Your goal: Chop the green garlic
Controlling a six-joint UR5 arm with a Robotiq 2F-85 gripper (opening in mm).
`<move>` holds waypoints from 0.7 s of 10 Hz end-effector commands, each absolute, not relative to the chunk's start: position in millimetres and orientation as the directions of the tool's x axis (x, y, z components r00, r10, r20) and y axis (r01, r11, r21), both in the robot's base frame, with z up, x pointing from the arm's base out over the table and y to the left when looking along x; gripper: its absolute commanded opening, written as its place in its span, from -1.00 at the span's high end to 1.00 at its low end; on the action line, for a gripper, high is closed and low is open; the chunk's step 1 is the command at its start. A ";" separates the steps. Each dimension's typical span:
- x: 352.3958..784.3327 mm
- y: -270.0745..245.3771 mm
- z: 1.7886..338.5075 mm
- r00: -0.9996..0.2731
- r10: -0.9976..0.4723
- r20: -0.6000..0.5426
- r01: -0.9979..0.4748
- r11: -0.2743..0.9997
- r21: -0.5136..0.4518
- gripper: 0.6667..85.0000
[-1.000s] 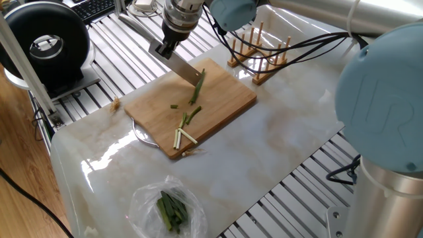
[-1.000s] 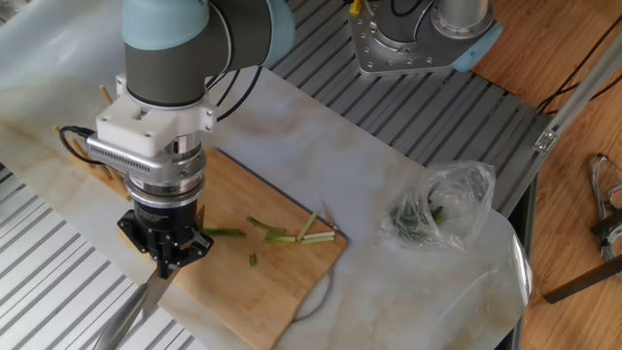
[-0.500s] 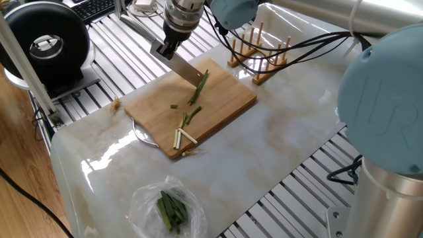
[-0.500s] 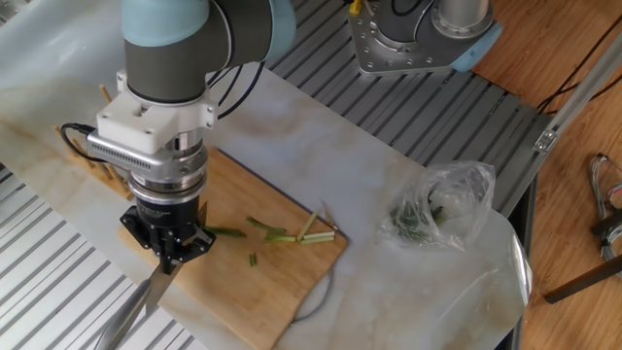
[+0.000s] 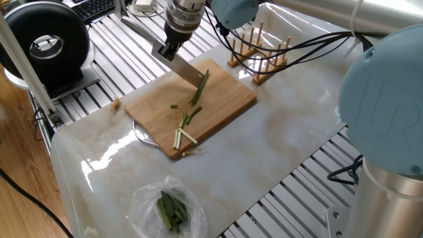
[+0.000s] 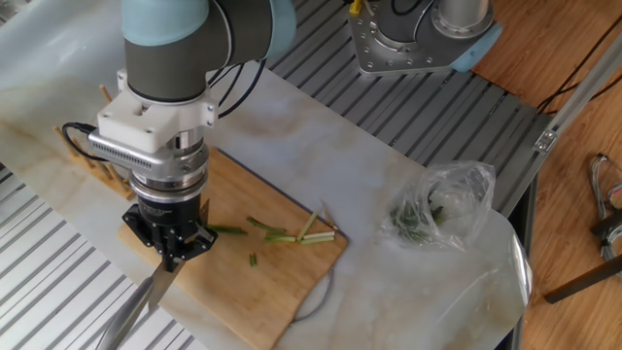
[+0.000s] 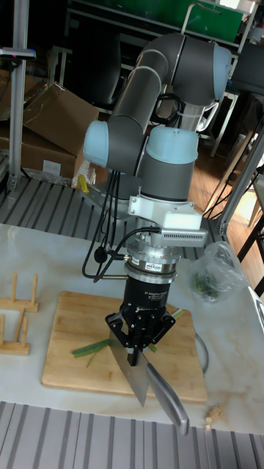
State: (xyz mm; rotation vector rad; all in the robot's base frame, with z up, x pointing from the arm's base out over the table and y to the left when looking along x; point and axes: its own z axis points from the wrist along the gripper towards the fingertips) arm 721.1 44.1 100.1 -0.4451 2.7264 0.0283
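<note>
The green garlic lies cut on a bamboo cutting board: a green stalk piece, a tiny green bit, and white sticks near the front edge. The other fixed view shows the pieces to the right of my gripper. My gripper is shut on a knife, held by its blade. The blade tip rests at the upper end of the green stalk. In the tall fixed view the knife points down at the board, with green leaves to its left.
A clear plastic bag of dark green leaves lies on the marble top off the board. A wooden peg rack stands behind the board. A black round device sits at the far left. A metal ring shows under the board's edge.
My gripper and the knife have shifted very slightly along the board toward the green stalk. The stalk has shifted slightly too; the other garlic pieces have not moved.
</note>
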 end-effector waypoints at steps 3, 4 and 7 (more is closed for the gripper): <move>716.7 40.2 98.6 -0.884 -0.298 -0.361 -0.306 0.951 -0.035 0.98; 715.1 39.1 97.6 -0.885 -0.299 -0.358 -0.307 0.951 -0.036 0.98; 713.9 38.4 97.4 -0.885 -0.301 -0.356 -0.308 0.951 -0.037 0.98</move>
